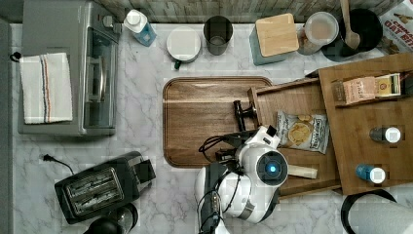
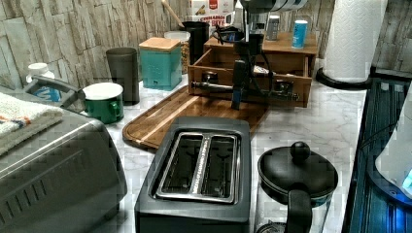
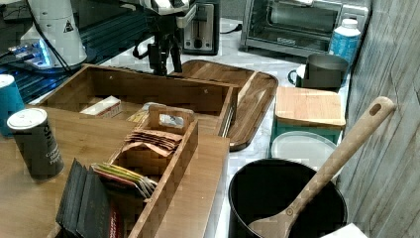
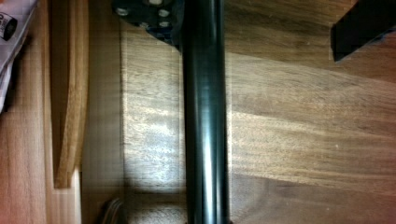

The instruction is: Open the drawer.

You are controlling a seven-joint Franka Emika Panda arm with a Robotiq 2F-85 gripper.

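Observation:
The brown wooden drawer (image 1: 297,105) stands pulled out from under the wooden shelf unit (image 1: 370,122), its front reaching over the tray's edge. It holds a snack bag (image 1: 302,131) and a pale stick (image 1: 302,171). The long black bar handle (image 4: 205,116) runs across the drawer front (image 2: 252,83). My gripper (image 2: 237,99) hangs straight down at the handle and is open, one finger on each side of the bar (image 3: 165,64). In the wrist view one finger (image 4: 364,23) stands well off the bar and the other (image 4: 144,11) sits close beside it.
A flat wooden tray (image 1: 204,122) lies under the handle. A toaster (image 1: 97,187), a French press (image 2: 296,174) and a toaster oven (image 1: 68,68) stand nearby. A mug (image 2: 104,102), a teal canister (image 2: 160,63) and a paper towel roll (image 2: 352,39) line the back.

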